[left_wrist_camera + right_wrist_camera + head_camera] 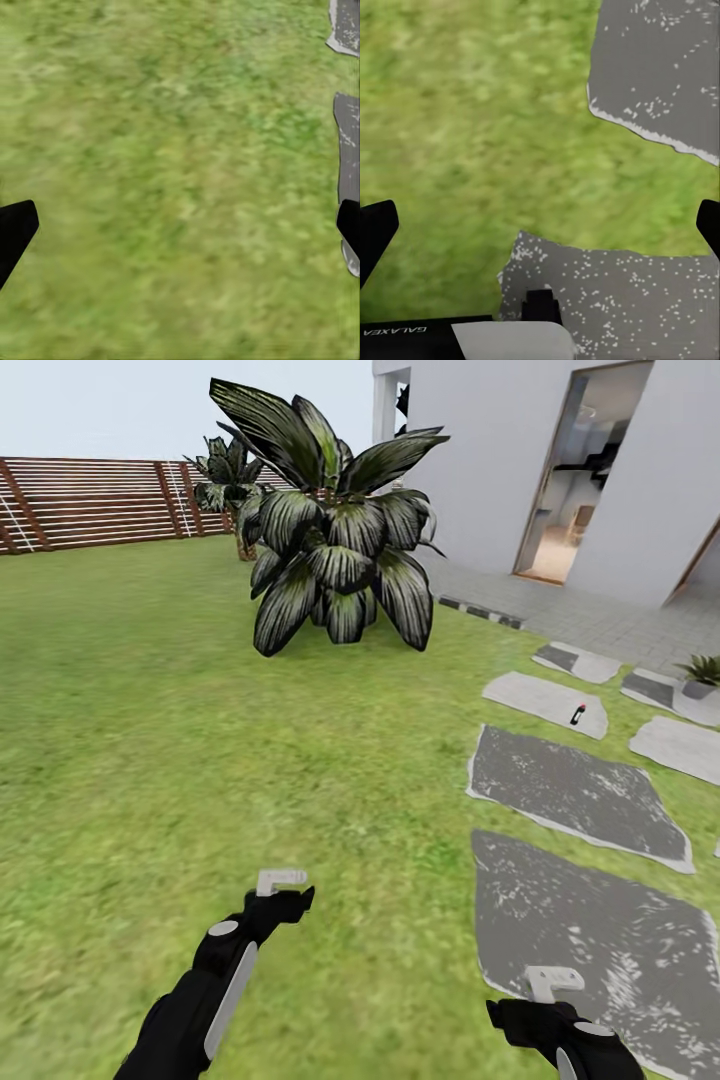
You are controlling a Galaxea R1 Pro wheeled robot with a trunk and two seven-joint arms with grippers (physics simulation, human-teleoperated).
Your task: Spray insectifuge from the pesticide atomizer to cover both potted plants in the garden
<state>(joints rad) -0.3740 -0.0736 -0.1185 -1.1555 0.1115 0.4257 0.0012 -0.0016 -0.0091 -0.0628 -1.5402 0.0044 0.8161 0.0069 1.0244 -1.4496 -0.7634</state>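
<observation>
Pesticide atomizer [578, 714] stands on a far stepping stone [548, 701], upright, ahead and rightward — well apart from both empty, spread-jawed grippers, right gripper [553, 982] nearer than left gripper [281, 881].

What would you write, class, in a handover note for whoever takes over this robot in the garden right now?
Left gripper: open, holding nothing, over grass.
Right gripper: open, holding nothing, above a stepping stone.
Pesticide atomizer: standing on a farther stone, ahead to the right, well out of reach.
One potted plant: at the right edge, by the paving.
Done: nothing.
Left: drive over, pick up the atomizer, spray both plants.
</observation>
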